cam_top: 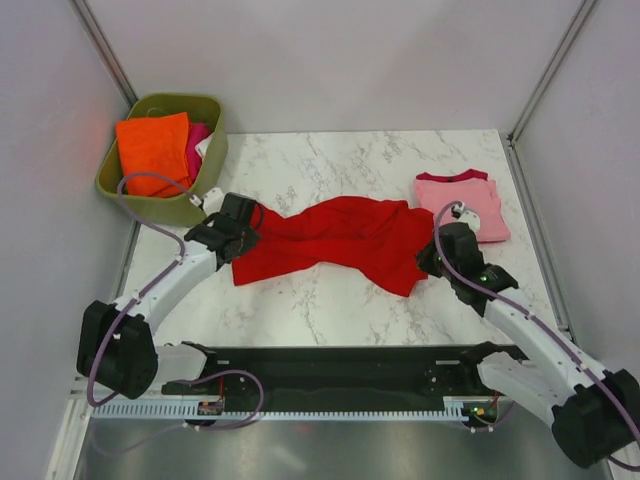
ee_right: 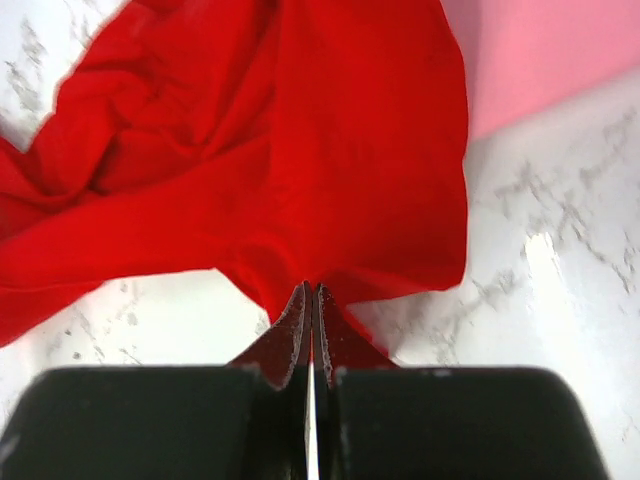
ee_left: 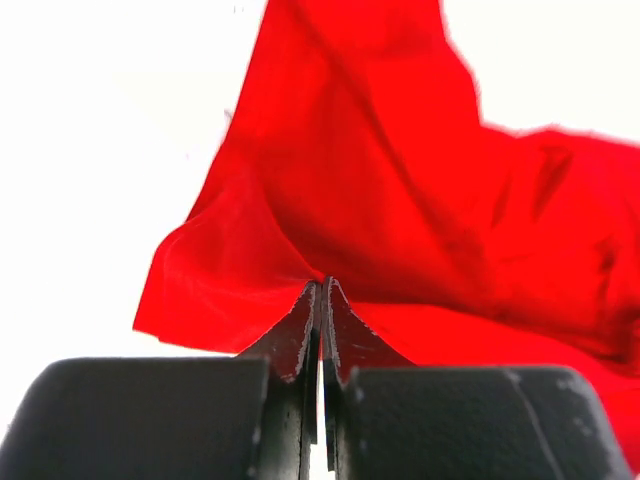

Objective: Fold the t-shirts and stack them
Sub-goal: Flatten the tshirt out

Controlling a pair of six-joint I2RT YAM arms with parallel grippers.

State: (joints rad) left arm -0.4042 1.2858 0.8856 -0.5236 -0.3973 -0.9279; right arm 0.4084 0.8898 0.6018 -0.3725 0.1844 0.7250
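The red t-shirt (cam_top: pixel 335 240) is lying rumpled across the middle of the marble bench (cam_top: pixel 330 160), stretching in a loose band between the two arms. The left hand (cam_top: pixel 240 225) is gripping its left end, and the left wrist view is showing that hand (ee_left: pixel 321 285) with its fingers pressed together on a fold of the red cloth, which is fanning upward and to the right from the pinch. The right hand (cam_top: pixel 432 255) is gripping the shirt's right end. In the right wrist view this hand (ee_right: pixel 311 290) is likewise clamped on a tuck of the red fabric (ee_right: pixel 250 150), with the rest of the shirt bunching in creases over the bench (ee_right: pixel 560 250) beyond the fingertips.

The pink t-shirt (cam_top: pixel 462 203) is lying folded and flat at the far right of the bench, dark pink trim at its collar, just beside the red shirt's right end and near the right hand; its pale edge (ee_right: pixel 560 50) is showing in the right wrist view too.

At the far left corner an olive-green tub (cam_top: pixel 150 205) is holding a folded orange cloth (cam_top: pixel 153 150) and, beside it, a magenta cloth (cam_top: pixel 197 140).
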